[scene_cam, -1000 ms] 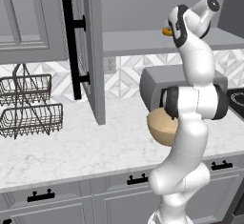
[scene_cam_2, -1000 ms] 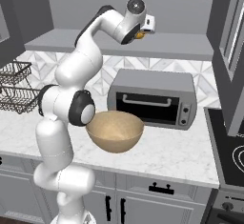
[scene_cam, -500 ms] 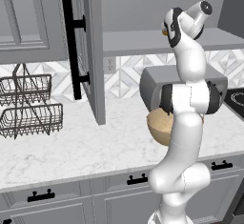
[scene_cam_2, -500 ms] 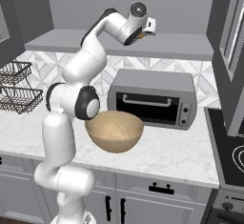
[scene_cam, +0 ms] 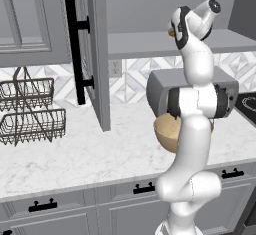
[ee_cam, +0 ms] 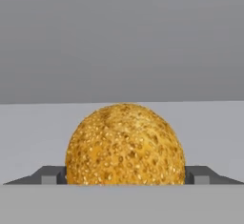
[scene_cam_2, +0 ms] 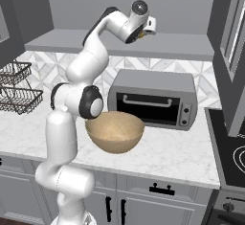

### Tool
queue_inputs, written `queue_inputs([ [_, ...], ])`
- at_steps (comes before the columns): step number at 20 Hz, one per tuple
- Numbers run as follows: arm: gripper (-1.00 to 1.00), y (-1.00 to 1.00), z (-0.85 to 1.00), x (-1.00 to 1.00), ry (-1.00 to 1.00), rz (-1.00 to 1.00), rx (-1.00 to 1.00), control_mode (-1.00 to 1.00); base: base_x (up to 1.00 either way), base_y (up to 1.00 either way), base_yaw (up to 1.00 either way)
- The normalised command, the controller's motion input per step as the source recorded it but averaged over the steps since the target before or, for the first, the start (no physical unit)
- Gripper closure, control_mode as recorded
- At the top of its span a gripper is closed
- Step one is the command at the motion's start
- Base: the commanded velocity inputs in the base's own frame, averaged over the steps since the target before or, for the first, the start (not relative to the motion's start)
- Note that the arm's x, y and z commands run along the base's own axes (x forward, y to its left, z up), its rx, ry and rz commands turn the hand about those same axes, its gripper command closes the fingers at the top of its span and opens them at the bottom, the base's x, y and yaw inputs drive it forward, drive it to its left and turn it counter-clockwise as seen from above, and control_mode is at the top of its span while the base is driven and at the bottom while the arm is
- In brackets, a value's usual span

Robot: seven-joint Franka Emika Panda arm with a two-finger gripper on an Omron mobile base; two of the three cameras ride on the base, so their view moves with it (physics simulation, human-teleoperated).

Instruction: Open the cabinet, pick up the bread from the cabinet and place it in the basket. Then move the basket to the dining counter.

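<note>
My hand (ee_cam: 125,182) grips bread (ee_cam: 125,144) high at cabinet (scene_cam: 90,54) shelf. Basket (scene_cam_2: 115,131) sits low on tabletop (scene_cam_2: 182,159); I judge careless release risks missing it.

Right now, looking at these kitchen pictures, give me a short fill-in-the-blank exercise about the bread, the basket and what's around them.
1. The jaws of the gripper are shut on the ____.
2. The basket sits on the marble counter in front of the ____.
3. The cabinet door stands ____.
4. The inside of the basket is ____.

Missing words: bread; toaster oven; open; empty
</note>
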Motion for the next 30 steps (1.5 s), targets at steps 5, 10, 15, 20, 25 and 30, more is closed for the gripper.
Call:
queue_inputs([
  [5, 1.0, 0.44, -0.51, -0.73, -0.27, 0.0, 0.19, -1.0, 0.0, 0.0, 0.0],
  [10, 1.0, 0.72, -0.41, -1.0, -0.42, 0.02, 0.2, -1.0, 0.0, 0.0, 0.0],
  [15, 1.0, 0.49, 0.39, -1.0, -0.2, 0.08, 0.06, -1.0, 0.0, 0.0, 0.0],
  [20, 1.0, 0.04, 0.91, -1.0, -0.13, 0.06, 0.0, -1.0, 0.0, 0.0, 0.0],
  [25, 1.0, 0.0, 0.29, -1.0, -0.06, 0.02, 0.0, -1.0, 0.0, 0.0, 0.0],
  [30, 1.0, 0.0, 0.0, -1.0, 0.0, 0.0, 0.0, -1.0, 0.0, 0.0, 0.0],
])
